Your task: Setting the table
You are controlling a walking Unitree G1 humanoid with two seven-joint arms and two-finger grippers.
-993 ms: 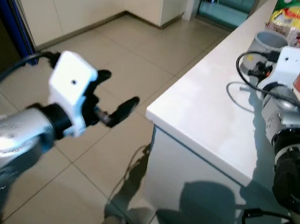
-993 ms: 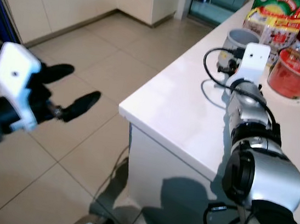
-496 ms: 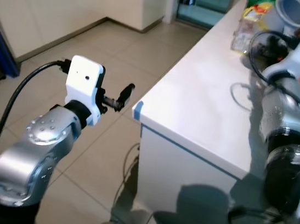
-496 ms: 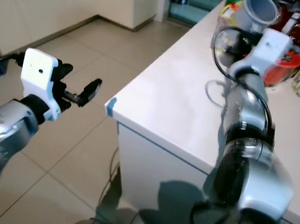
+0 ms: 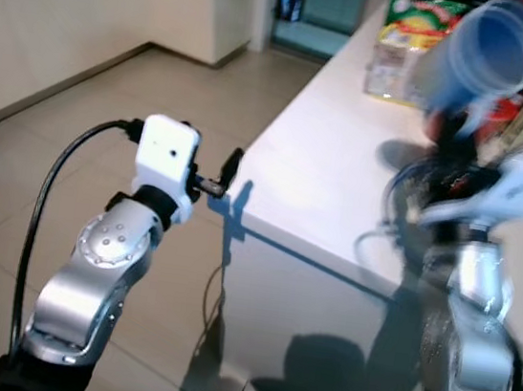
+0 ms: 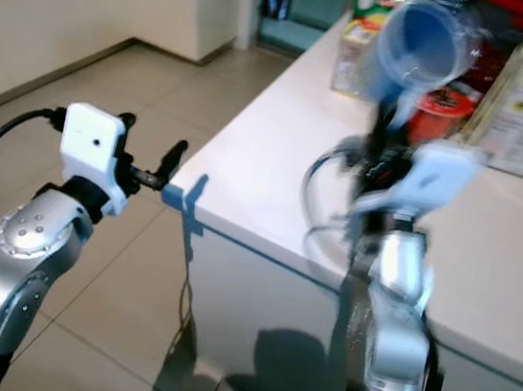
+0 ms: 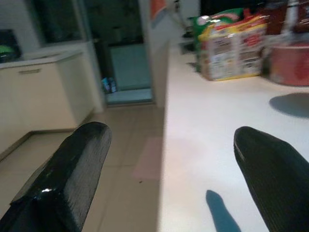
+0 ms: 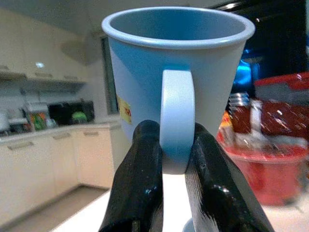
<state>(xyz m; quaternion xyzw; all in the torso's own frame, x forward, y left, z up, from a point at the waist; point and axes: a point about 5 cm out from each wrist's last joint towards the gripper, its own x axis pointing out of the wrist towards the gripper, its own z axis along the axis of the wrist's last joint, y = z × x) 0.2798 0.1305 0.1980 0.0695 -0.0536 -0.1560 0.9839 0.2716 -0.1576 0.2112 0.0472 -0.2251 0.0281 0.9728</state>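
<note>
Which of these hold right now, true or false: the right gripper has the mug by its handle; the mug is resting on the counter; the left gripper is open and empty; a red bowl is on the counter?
1. The right gripper pinches the blue mug by its handle. True.
2. The mug rests on the counter. False: it is lifted above it.
3. The left gripper is open and empty. True.
4. A red bowl is on the counter. True.

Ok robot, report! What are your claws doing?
Right claw shut on blue mug handle, mug lifted above the counter. Left claw open at the counter's corner.
</note>
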